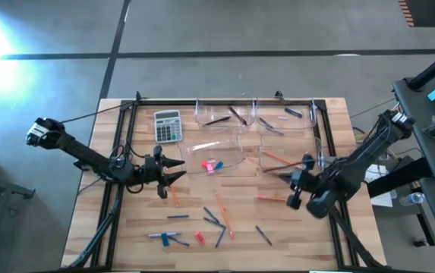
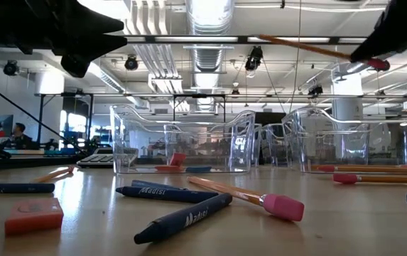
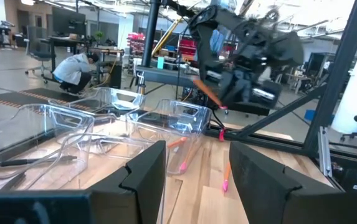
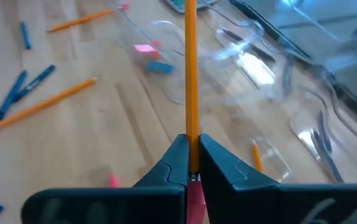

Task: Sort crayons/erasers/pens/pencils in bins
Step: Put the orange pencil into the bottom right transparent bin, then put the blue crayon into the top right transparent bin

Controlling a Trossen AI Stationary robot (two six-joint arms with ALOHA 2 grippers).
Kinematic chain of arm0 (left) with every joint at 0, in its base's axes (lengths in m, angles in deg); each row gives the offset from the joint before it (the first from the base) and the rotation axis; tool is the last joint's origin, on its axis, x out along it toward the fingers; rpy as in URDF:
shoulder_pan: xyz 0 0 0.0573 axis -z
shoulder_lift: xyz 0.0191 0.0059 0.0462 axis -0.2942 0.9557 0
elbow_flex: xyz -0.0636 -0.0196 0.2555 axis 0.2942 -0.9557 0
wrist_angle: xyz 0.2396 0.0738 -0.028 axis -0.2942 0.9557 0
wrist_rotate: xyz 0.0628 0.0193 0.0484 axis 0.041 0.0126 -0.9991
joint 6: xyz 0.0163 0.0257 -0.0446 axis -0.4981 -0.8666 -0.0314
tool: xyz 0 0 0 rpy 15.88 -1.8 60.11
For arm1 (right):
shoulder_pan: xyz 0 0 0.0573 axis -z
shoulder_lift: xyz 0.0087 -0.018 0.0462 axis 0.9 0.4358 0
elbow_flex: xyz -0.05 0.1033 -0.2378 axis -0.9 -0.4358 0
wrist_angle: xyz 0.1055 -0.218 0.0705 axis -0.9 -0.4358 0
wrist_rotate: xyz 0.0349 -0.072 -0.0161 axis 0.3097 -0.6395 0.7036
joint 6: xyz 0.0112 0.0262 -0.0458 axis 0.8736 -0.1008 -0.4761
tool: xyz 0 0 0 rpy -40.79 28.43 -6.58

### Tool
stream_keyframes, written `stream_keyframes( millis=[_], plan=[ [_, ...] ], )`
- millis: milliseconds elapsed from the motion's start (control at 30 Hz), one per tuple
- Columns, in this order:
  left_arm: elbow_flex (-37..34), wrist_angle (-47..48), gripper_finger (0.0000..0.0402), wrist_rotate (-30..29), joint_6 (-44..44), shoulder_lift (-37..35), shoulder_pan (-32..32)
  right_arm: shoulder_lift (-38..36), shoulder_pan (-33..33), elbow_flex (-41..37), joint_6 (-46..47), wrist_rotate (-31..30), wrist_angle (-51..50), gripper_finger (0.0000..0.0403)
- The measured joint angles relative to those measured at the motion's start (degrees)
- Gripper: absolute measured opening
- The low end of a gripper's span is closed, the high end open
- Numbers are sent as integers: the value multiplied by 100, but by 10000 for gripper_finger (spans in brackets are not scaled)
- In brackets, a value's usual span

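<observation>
One pencil is what we are carrying: our right gripper is clamped on it close to its pink end, so nearly the whole orange shaft sticks out ahead of the fingers. In the high view the right gripper hangs over the right half of the table, just beside the near-right bin, which already has pencils lying in it. Our left gripper waits with its fingers spread and nothing between them, over the left side of the table, near the calculator.

We judge the main risk to be that long overhang. Held so near one end, the pencil can pivot in the fingers, and if we lower it with the free tip leading, the tip may catch the bin's clear wall and either twist out of our hold or push the light bin along the wood. Letting go too high could make it bounce over the shallow rim. The neighbouring bin with the erasers stands close, so a skewed drop may land the pencil in the wrong bin. Loose crayons and another pencil lie on the table nearer the front, well apart from our path.
</observation>
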Motion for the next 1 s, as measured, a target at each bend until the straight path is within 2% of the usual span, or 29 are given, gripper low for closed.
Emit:
stream_keyframes(
  millis=[167, 267, 467, 567, 767, 1000],
  plan=[
    [0, 4, 164, 0, 130, 0, -2, -677, 0, -579, 839, 68, -576, 13],
    [0, 4, 164, 0, 131, 0, 0, -896, 0, -766, 1227, 339, -1096, 13],
    [0, 6, 164, 0, 131, 0, -2, -1145, 0, -839, 2112, 731, -2236, 13],
    [0, 6, 164, 0, 133, 0, -2, -1166, 0, -770, 2538, 1159, -2791, 13],
    [0, 6, 164, 0, 133, 0, 0, -1150, 0, -693, 2430, 1241, -2790, 20],
    [0, 6, 164, 0, 139, 0, -1, -1150, 0, -693, 2378, 1204, -2587, 82]
  ],
)
